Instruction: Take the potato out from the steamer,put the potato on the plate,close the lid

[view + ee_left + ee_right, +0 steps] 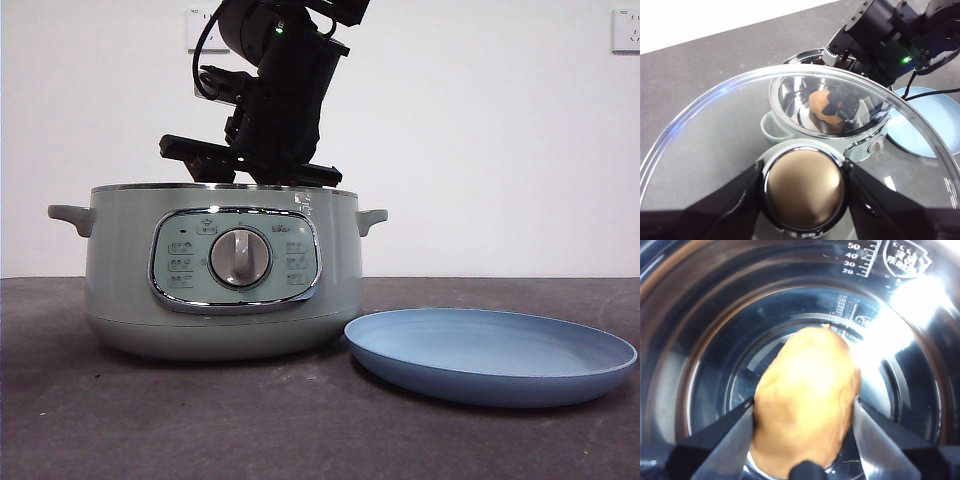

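The right gripper [805,412] clamps the orange-brown oval potato [807,400] inside the sage-green steamer [225,280], at nine o'clock of the light-blue plate [490,355], while the left gripper [804,187] grips the glass lid [715,140] by its knob, keeping the pot open

Front view: steamer [225,285] wall hides the potato [805,410] & right gripper [804,412] tips. Right wrist view: potato's near end cut off by pic edge, blurred. Left wrist view: lid [705,140] rim runs off frame.
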Controlling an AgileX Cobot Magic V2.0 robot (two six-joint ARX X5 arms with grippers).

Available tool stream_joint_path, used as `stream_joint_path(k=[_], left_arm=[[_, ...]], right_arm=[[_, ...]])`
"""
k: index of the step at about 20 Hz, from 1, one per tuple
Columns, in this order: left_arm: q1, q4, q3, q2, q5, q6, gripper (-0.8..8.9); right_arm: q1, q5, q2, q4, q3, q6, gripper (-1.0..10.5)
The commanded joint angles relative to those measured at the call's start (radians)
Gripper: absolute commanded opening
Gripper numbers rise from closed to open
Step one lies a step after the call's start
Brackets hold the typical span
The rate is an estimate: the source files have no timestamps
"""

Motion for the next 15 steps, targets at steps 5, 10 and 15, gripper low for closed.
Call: stream_joint_path(k=[5,10,15], left_arm=[[0.004,0.045,0.013,-0.009,0.007,-0.006,-0.12],[0.004,0.06,0.013,-0.009,0.007,-0.006,-0.12],[0.004,0.076,0.013,-0.009,0.011,-0.006,-0.12]], right_arm=[[0.003,0.003,-0.091,0.003,0.0,-0.013,-0.2],[0.0,0.01,-0.294,-0.114,0.0,-0.036,-0.2],[-0.023,0.061,-0.485,-0.349,-0.002,-0.068,-0.2]])
